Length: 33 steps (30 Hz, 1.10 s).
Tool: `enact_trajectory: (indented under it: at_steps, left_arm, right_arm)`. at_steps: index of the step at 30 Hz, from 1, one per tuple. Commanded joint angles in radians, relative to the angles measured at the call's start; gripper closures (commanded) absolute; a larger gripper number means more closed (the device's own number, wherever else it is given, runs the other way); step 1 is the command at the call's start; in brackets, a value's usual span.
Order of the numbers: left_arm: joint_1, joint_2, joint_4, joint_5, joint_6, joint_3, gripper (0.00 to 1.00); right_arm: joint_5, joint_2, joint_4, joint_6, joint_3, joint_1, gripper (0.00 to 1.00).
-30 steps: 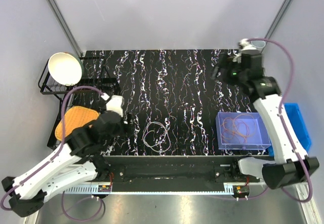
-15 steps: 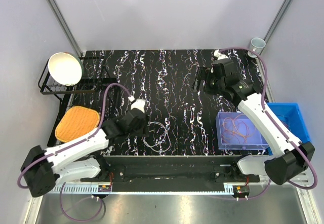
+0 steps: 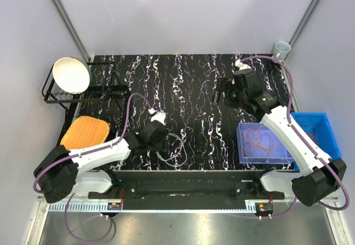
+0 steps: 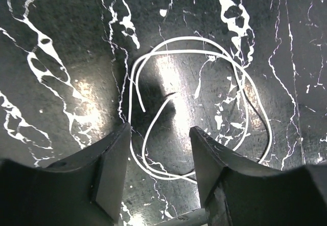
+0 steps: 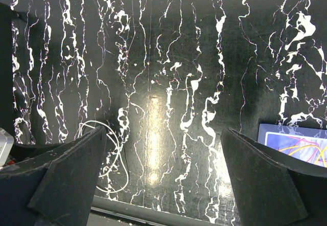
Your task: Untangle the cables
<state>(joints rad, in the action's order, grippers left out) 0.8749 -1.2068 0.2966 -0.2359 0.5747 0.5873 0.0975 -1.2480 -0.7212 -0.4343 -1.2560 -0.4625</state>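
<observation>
The black, white-veined surface point(image 3: 188, 78) takes up most of the scene, and both arms reach out over it.

The right pincer point(image 5: 163, 130) hangs above the far right part, its jaws spread as wide as they go and holding nothing. Back toward that arm's base and a little to the pincer's right sits a purple-blue box point(image 3: 266, 160). Inside it are the cables point(image 3: 259, 139), a loose bunch of mostly orange loops lying flat. The bunch is stretched along the box's longer side, parallel to the near edge of the surface. A blue crate point(image 3: 324, 128) stands just beyond the box, further out to the right.

Well off to the left pincer's left, at the far corner, a wire rack point(image 3: 83, 96) props up a white bowl point(image 3: 71, 74). An orange woven mat point(image 3: 83, 134) lies nearer, also on that side.

The left pincer point(image 4: 161, 129) is low over the near middle of the surface. Its jaws are about half open, one on either side of the near rim of a loose cable point(image 4: 132, 88), with no grip on it that I can see. This pale wire lies flat in a roughly round coil directly ahead of the fingers. It has no clear long axis, and two free ends curl inside the ring.

A small cup point(image 3: 282, 50) stands beyond the right pincer, just off the far right corner.
</observation>
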Motion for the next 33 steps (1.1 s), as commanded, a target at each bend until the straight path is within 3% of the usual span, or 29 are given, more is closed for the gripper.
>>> enact_trajectory:
  at_steps: [1, 17, 20, 23, 25, 33]
  left_arm:
    - [0.012, -0.005, -0.071, 0.023, 0.025, -0.024, 0.47]
    - [0.015, -0.048, -0.111, 0.029, 0.033, -0.061, 0.59]
    - [0.016, -0.062, -0.120, 0.032, 0.034, -0.063, 0.65]
    - [0.019, -0.069, -0.123, 0.030, 0.034, -0.060, 0.81]
    - [0.021, -0.060, -0.096, 0.029, 0.028, -0.038, 1.00]
    - [0.049, 0.126, 0.180, 0.000, -0.065, 0.274, 1.00]
  right_arm:
    - [0.034, 0.013, 0.039, 0.014, 0.006, -0.007, 0.01]
    - [0.044, -0.019, 0.043, 0.022, 0.001, -0.007, 0.01]
    - [0.045, -0.018, 0.045, 0.023, 0.001, -0.007, 0.01]
    - [0.042, -0.016, 0.045, 0.022, 0.001, -0.007, 0.01]
    - [0.041, -0.016, 0.045, 0.020, 0.003, -0.007, 0.01]
    - [-0.152, 0.021, 0.126, 0.008, 0.049, -0.007, 0.00]
